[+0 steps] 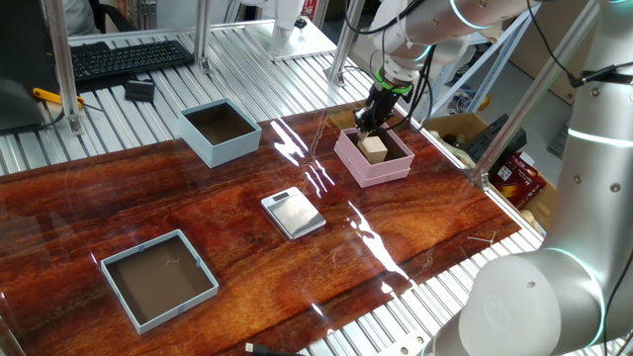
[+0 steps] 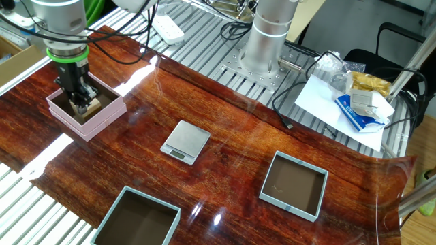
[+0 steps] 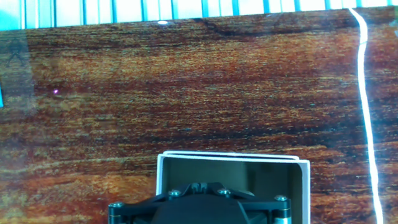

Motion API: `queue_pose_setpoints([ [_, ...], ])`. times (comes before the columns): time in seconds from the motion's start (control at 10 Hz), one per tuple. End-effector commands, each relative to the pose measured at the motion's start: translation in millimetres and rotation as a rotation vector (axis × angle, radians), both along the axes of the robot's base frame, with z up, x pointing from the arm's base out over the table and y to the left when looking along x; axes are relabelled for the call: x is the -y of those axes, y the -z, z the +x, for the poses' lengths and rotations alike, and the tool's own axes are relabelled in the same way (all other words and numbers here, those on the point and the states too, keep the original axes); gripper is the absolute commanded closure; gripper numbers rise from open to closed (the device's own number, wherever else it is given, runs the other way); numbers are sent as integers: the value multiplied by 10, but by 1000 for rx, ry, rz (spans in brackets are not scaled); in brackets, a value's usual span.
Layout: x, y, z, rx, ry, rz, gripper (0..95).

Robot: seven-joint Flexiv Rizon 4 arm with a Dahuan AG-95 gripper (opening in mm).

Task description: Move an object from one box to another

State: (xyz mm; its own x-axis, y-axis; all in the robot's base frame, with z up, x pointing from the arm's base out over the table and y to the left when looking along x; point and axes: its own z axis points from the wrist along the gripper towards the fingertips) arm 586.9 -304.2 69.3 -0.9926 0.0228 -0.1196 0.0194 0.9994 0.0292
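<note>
A tan cube (image 1: 374,148) is seen inside the pink box (image 1: 373,169) at one end of the tabletop (image 1: 198,208), the gripper (image 1: 368,121) lowered into the box just beside it, jaws pressed together and holding nothing. The scale (image 1: 293,213) lies mid-table; the blue box (image 1: 220,132) stands well apart.

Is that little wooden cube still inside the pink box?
Yes. The wooden cube sits inside the pink box, with the hand right above it.

Two fixed views looking down from opposite table sides, sharing the pink box (image 1: 374,158); hand view looking down closely.
</note>
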Motion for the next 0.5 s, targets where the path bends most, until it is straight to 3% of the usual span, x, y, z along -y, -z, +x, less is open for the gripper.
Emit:
queue_pose_setpoints([
  [0.1,-3,4,4,-11,-2,3,950],
  [0.5,-3,4,4,-16,12,2,950],
])
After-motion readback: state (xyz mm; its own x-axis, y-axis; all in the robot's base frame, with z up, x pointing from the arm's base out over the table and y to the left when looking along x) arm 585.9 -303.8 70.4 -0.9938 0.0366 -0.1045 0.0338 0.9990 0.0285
